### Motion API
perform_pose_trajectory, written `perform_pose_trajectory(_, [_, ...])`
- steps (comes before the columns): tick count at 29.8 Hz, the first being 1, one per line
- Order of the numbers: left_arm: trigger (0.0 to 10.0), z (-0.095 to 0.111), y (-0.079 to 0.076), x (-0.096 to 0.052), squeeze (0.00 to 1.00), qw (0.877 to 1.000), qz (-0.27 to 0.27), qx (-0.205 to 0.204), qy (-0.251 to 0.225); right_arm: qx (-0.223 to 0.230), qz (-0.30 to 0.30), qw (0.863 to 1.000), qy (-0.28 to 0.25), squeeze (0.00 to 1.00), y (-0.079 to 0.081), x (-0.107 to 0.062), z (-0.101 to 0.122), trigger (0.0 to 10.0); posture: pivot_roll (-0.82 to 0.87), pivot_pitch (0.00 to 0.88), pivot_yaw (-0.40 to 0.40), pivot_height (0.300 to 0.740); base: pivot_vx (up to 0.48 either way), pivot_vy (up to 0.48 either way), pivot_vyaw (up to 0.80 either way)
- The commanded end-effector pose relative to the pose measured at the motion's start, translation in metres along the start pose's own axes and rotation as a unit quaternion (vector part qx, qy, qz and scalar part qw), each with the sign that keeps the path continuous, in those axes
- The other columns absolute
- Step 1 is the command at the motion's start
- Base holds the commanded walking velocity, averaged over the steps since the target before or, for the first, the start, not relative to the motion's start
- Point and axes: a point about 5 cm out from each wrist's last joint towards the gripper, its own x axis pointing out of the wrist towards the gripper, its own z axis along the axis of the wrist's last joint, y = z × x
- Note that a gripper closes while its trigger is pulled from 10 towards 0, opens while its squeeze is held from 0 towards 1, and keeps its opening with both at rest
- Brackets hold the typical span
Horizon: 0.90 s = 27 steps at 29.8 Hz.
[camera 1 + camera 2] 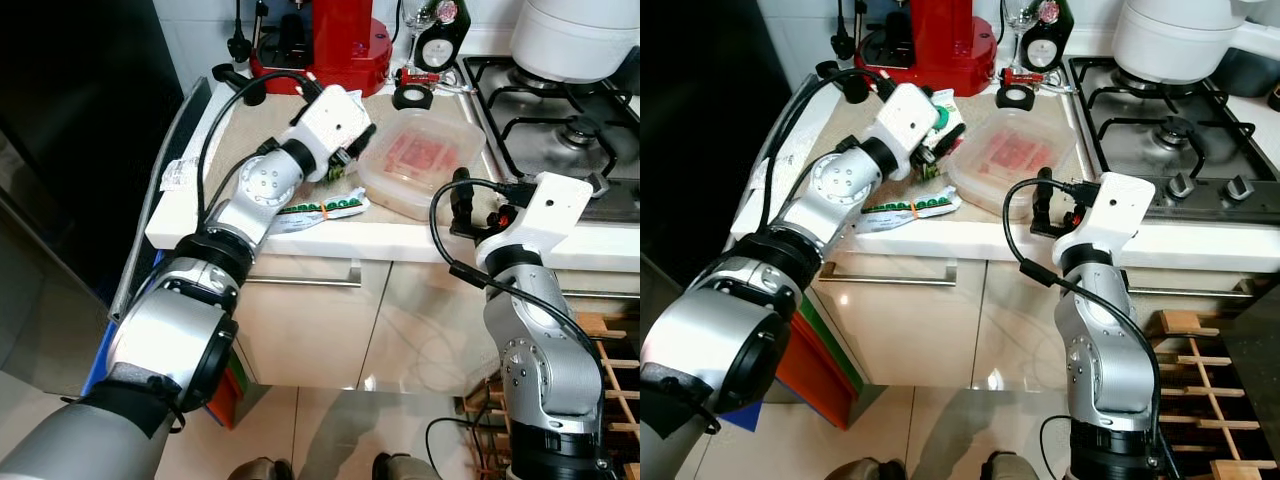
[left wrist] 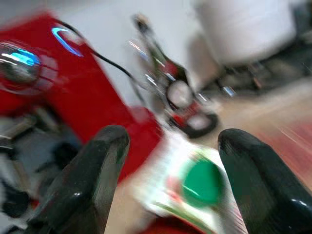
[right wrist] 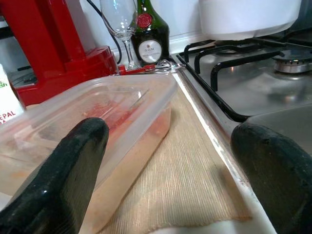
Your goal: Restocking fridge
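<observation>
Left claw [image 2: 170, 161] apart above green-capped carton [image 2: 202, 183]; right claw [image 3: 170, 161] apart beside plastic container [image 3: 97, 117].

Translucent plastic container [image 1: 422, 160], woven mat [image 3: 195, 161], glossy steel hob [image 1: 560, 130].

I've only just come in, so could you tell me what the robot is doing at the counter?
The robot stands at a white kitchen counter with both arms raised. Its left gripper, fingers open, is reaching over a white carton with a green cap, next to a red coffee machine. Its right gripper, also open, sits at the counter edge facing a clear plastic food container with red contents. Neither gripper holds anything yet. The left wrist view is blurred.
</observation>
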Motion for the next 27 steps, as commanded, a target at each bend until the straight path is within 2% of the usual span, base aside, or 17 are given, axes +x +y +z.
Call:
perform_pose_trajectory(1, [10.0,0.018,0.013,0.002,0.00,0.999,0.015,0.004,-0.042,-0.001,0.003,1.000,0.006,0.00,0.001,-0.001,-0.002,10.0,-0.23,0.067,0.033,0.740,0.000,0.000,0.00])
perform_pose_trajectory(3, [10.0,0.022,0.016,0.001,0.00,0.998,0.018,0.000,-0.057,-0.002,0.004,1.000,0.006,0.00,0.002,0.000,-0.002,10.0,-0.22,0.064,0.031,0.740,0.000,0.000,0.00])
perform_pose_trajectory(5, [10.0,0.037,0.026,-0.005,0.00,0.994,0.033,-0.024,-0.100,-0.001,0.007,1.000,0.007,0.00,0.003,0.001,-0.003,10.0,-0.21,0.057,0.029,0.740,0.000,0.000,0.00])
perform_pose_trajectory(7, [10.0,0.041,0.029,-0.008,0.00,0.993,0.034,-0.040,-0.105,0.000,0.008,1.000,0.008,0.00,0.003,0.001,-0.004,10.0,-0.20,0.053,0.026,0.740,0.000,0.000,0.00])
perform_pose_trajectory(9, [10.0,0.038,0.030,-0.014,0.00,0.992,0.034,-0.075,-0.095,0.001,0.013,1.000,0.010,0.00,0.005,0.002,-0.005,10.0,-0.19,0.047,0.024,0.740,0.000,0.000,0.00])
perform_pose_trajectory(12, [10.0,0.031,0.037,-0.018,0.00,0.982,0.104,-0.138,-0.080,0.001,0.016,1.000,0.011,0.00,0.006,0.003,-0.006,10.0,-0.19,0.039,0.025,0.740,0.000,0.000,0.00])
perform_pose_trajectory(13, [10.0,0.031,0.037,-0.018,0.00,0.982,0.104,-0.138,-0.080,0.001,0.016,1.000,0.011,0.00,0.006,0.003,-0.006,10.0,-0.19,0.039,0.025,0.740,0.000,0.000,0.00])
perform_pose_trajectory(14, [10.0,0.019,0.035,-0.026,0.00,0.973,0.152,-0.163,-0.060,0.000,0.016,1.000,0.007,0.00,0.007,0.004,-0.006,10.0,-0.19,0.031,0.027,0.740,0.000,0.000,0.00])
perform_pose_trajectory(15, [10.0,0.019,0.035,-0.026,0.00,0.973,0.152,-0.163,-0.060,0.000,0.016,1.000,0.007,0.00,0.007,0.004,-0.006,10.0,-0.19,0.031,0.027,0.740,0.000,0.000,0.00])
perform_pose_trajectory(16, [10.0,0.005,0.028,-0.039,0.00,0.966,0.186,-0.179,-0.033,-0.004,0.011,1.000,0.000,0.00,0.006,0.003,-0.005,10.0,-0.19,0.029,0.028,0.740,0.000,0.000,0.00])
perform_pose_trajectory(17, [10.0,0.000,0.025,-0.045,0.00,0.963,0.195,-0.183,-0.023,-0.007,0.009,1.000,-0.004,0.00,0.006,0.002,-0.004,10.0,-0.19,0.029,0.028,0.740,0.000,0.000,0.00])
perform_pose_trajectory(19, [10.0,0.002,0.019,-0.058,0.00,0.966,0.191,-0.172,-0.028,-0.022,0.000,1.000,-0.018,0.00,0.005,0.000,-0.002,10.0,-0.19,0.026,0.027,0.740,0.000,0.000,0.00])
perform_pose_trajectory(20, [10.0,0.006,0.018,-0.065,0.00,0.969,0.190,-0.150,-0.041,-0.039,-0.004,0.999,-0.031,0.00,0.004,-0.003,0.000,10.0,-0.18,0.023,0.021,0.740,0.000,0.000,0.00])
perform_pose_trajectory(21, [10.0,0.017,0.018,-0.077,0.00,0.974,0.186,-0.108,-0.068,-0.072,-0.004,0.996,-0.054,0.00,0.004,-0.007,0.004,10.0,-0.17,0.020,0.017,0.740,0.000,0.000,0.00])
perform_pose_trajectory(25, [10.0,0.022,0.014,-0.086,0.00,0.978,0.169,-0.089,-0.080,-0.084,0.000,0.995,-0.063,0.00,0.007,-0.011,0.003,10.0,-0.15,0.016,0.015,0.740,0.000,0.000,0.00])
perform_pose_trajectory(27, [10.0,0.020,0.002,-0.090,0.00,0.983,0.150,-0.072,-0.075,-0.090,0.003,0.994,-0.068,0.00,0.010,-0.012,0.002,10.0,-0.14,0.014,0.014,0.740,0.000,0.000,0.00])
